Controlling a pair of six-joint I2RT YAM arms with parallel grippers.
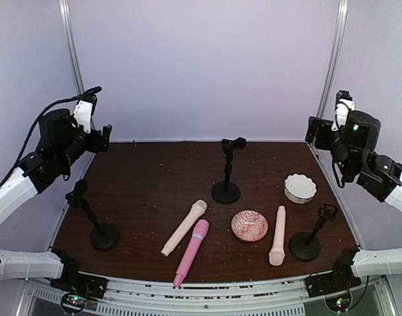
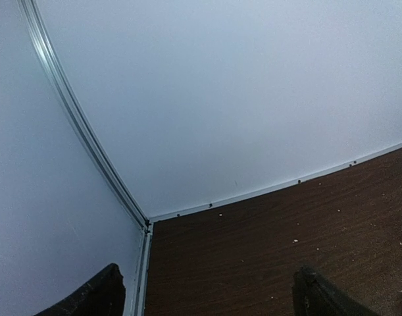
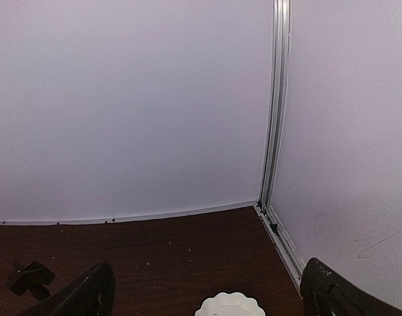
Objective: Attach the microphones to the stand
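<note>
Three microphones lie on the dark wood table (image 1: 148,184): a peach one (image 1: 185,227) and a pink one (image 1: 192,251) side by side at front centre, another peach one (image 1: 277,235) at front right. Three black stands are upright and bare: left (image 1: 95,224), back centre (image 1: 227,171), right (image 1: 310,238). My left gripper (image 1: 106,138) is raised at the back left, open and empty. My right gripper (image 1: 312,130) is raised at the back right, open and empty. The wrist views show fingertips (image 2: 95,296) (image 3: 89,293) and the back corners.
A round patterned pink dish (image 1: 249,225) sits between the pink microphone and the right peach one. A white scalloped bowl (image 1: 300,187) stands at the right, also in the right wrist view (image 3: 230,306). White walls enclose the table's back and sides.
</note>
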